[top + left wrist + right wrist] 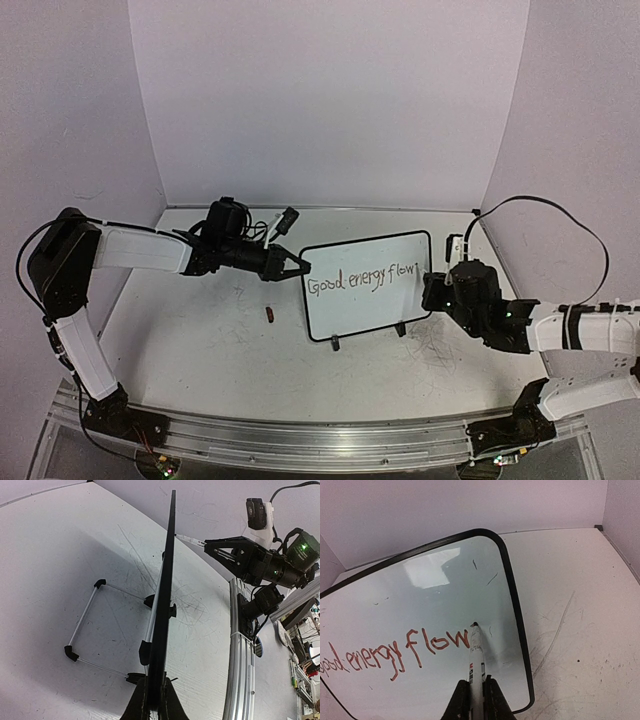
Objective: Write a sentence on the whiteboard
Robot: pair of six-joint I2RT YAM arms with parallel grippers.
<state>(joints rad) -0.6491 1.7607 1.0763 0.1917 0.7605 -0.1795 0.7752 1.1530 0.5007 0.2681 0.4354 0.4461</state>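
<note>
Here, your left jaws pinch whiteboard (370,312) left edge, steadying it upright on tabletop (190,340); right jaws grip marker (476,652), tip at board just after "flow"; sentence (360,281), mid-board, lacks final s.

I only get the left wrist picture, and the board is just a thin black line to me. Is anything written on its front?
Observer: Yes. The right wrist and top views show the sentence in reddish ink on the whiteboard: "Good energy flow", with nothing after the w.
Operator: Where exactly is the pen?
Observer: The right gripper holds the marker. Its tip is at the board's face just right of the w, near the right rim.
Operator: Is anything else lying about?
Observer: In the top view a small dark red object lies on the table left of the board, apart from it. It is too small to identify.
</note>
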